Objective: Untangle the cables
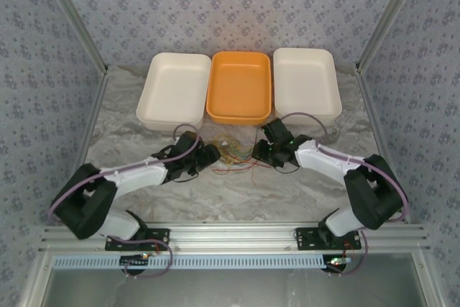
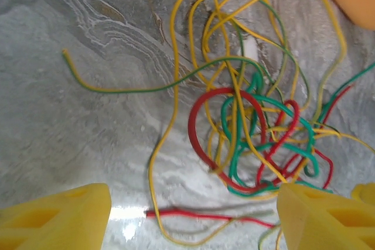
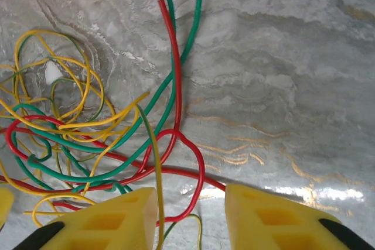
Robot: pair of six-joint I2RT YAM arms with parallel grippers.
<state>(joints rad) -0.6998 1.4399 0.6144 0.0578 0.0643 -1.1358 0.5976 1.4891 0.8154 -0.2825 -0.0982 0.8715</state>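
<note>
One tangle of red, green and yellow cables (image 2: 191, 124) between two pincers: left gripper (image 2: 193, 194) spread wide, right gripper (image 3: 191, 194) part-spread, straddling strands.

We find three trays in a row along the far side of the bench (image 1: 237, 195): the left tray (image 1: 175, 90), the middle tray (image 1: 239, 86) and the right tray (image 1: 307, 84), close side by side. In front of the middle tray, the cables (image 1: 233, 154) lie in one tangled heap on the bench. The left end effector (image 1: 213, 154) sits just left of the heap and the right end effector (image 1: 260, 150) just right of it, with loose strands running between the fingers of each.
</note>
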